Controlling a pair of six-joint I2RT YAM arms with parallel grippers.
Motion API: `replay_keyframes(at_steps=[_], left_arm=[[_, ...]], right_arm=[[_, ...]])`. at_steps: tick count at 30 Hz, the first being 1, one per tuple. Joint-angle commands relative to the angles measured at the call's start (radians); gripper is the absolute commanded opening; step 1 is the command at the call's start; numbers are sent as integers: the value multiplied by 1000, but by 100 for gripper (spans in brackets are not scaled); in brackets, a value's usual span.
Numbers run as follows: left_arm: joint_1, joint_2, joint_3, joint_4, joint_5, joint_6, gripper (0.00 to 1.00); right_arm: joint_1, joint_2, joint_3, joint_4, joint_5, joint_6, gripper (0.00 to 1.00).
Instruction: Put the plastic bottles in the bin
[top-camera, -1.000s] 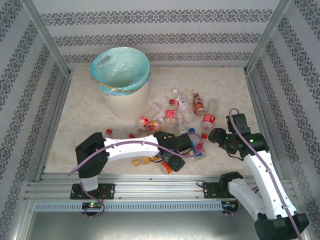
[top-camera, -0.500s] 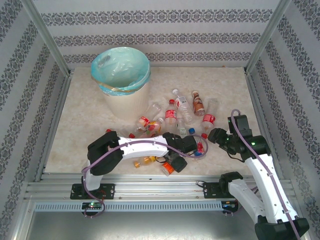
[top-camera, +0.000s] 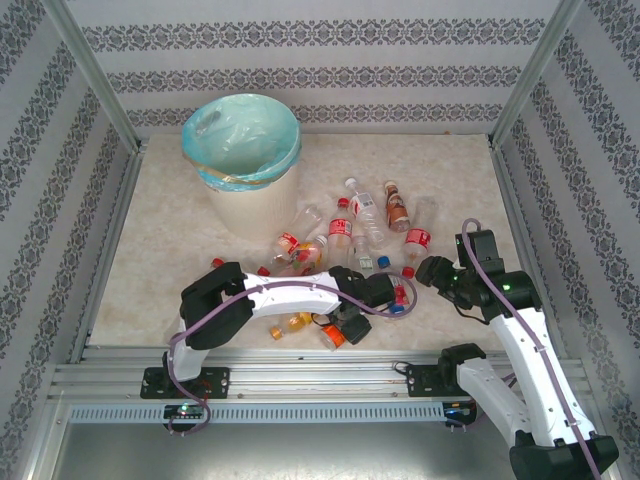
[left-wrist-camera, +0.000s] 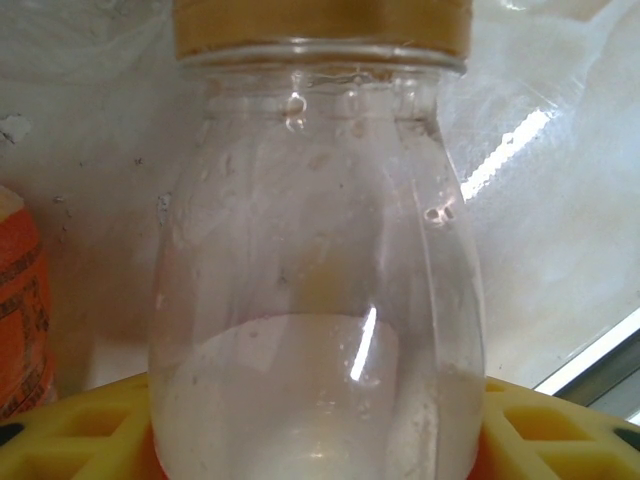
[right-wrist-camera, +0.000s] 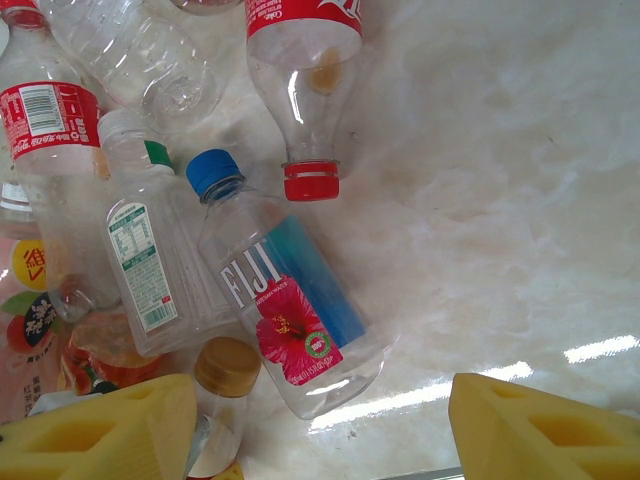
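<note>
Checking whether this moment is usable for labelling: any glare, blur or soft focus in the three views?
Top view: even light, no hard glare on the table. Left wrist view: a clear bottle sits right at the lens, slightly soft, with bright streaks to its right. Right wrist view: the blue-capped bottle is sharp, label readable; white glare streaks on the table; the yellow fingers look soft.

The left arm's elbow (top-camera: 213, 292) swings in nearer its hand, and the left gripper (top-camera: 332, 333) narrows its jaws around the gold-capped bottle (left-wrist-camera: 315, 250).
</note>
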Motion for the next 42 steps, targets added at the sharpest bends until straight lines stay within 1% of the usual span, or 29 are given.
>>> replay_keyframes(at_steps=[1,5,14,19,22,25,28,31,34,37,42], left_arm=[[-15,-39,34,-40,11,18,56],[-15,-75,47,-47,53,25,55],[-15,-165,116,-111,70,42,54],[-9,-266,207,-170,62,86,53],[24,-333,292,-215,44,125,51],[72,-355,438,-319,-19,188,50],[144,-338,633,-411,-84,265,49],[244,-301,828,-445,-114,343,48],[368,-256,982,-413,-148,411,47],[492,-234,1007,-312,-150,445,46],[649,-180,991,-171,-166,471,44]], right_arm=[[-10,-1,11,-6,-5,-8,69],[-12,1,21,-9,-5,-8,68],[-10,-2,45,-11,-14,5,68],[-10,19,118,-31,-15,-1,66],[-7,50,181,-32,-15,-6,66],[11,78,244,-21,-11,2,65],[54,111,296,-2,13,9,65],[110,151,339,18,47,9,66],[171,181,356,51,79,15,66],[208,196,353,96,73,39,66],[268,204,350,139,88,62,66]])
